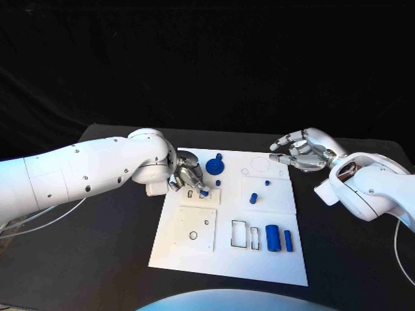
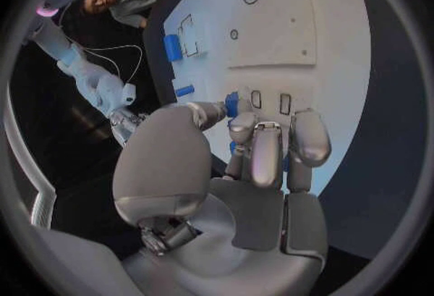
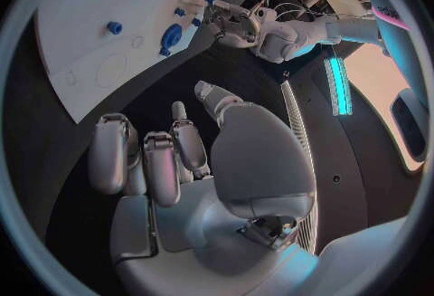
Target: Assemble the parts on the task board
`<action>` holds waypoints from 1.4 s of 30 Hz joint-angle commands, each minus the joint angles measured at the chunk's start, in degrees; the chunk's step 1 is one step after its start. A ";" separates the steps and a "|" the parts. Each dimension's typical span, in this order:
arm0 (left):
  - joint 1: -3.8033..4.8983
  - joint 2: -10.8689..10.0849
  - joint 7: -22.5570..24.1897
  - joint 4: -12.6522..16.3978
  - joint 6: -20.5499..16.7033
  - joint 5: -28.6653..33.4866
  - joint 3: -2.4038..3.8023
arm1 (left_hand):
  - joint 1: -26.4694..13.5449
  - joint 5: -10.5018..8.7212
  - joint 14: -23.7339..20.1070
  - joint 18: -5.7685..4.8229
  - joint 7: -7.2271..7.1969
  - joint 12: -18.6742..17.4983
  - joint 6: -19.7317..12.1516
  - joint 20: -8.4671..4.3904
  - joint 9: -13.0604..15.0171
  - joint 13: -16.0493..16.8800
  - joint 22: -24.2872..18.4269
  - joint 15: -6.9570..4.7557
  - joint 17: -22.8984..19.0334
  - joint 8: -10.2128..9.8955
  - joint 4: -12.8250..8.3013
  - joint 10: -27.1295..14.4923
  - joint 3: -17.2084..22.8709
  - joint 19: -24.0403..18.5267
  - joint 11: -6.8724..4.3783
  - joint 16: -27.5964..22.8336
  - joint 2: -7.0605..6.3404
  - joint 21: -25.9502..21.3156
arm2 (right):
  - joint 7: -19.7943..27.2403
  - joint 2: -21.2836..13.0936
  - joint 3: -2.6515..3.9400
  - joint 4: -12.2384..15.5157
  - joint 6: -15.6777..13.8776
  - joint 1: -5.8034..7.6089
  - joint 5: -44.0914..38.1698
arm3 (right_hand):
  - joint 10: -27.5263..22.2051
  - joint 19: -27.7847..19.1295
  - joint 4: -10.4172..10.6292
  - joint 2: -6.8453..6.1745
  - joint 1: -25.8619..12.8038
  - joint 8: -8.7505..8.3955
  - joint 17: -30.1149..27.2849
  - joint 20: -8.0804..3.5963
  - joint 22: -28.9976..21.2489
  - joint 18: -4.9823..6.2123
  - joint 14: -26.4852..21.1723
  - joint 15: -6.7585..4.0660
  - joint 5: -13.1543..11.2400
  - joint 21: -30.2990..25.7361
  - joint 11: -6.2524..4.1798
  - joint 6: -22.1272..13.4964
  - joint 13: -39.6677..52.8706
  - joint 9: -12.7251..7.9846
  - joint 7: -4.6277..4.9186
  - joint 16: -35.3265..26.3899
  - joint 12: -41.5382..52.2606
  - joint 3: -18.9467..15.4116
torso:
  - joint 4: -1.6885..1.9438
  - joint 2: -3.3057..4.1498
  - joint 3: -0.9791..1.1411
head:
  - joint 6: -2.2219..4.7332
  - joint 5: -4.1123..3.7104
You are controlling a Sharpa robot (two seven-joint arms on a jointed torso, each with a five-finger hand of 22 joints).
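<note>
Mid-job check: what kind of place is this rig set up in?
Likely a robotics lab or demo bench: a black table against a dark backdrop, a white task board with cut-out slots and small blue parts, and cables trailing from the arms.

- No text, label, brand or number can be read in any view.
- The task board [image 1: 228, 259] carries only drawn outlines, rectangles and circles, without letters.
- The white arms and silver hands carry no readable marking.
</note>
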 commanded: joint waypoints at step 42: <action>-2.78 -1.38 0.17 3.41 -5.52 -13.88 -0.03 | -3.42 7.94 1.53 -1.66 -0.81 1.93 2.87 -0.77 0.73 2.25 2.83 -1.02 0.07 0.61 -13.42 3.05 13.74 2.20 -0.63 0.21 -2.45 1.67 | 0.11 -0.17 0.00 -0.09 0.76 -0.36 -0.11 | -0.15 -0.15 0.49 -0.40 -0.18 0.45 6.08 -0.13 1.92 0.21 4.10 -0.25 0.35 -0.21 -0.31 -0.48 -0.22 -0.07 0.03 -0.20 -0.41 -0.13 | -0.16 0.10 -0.03 | -0.83 0.60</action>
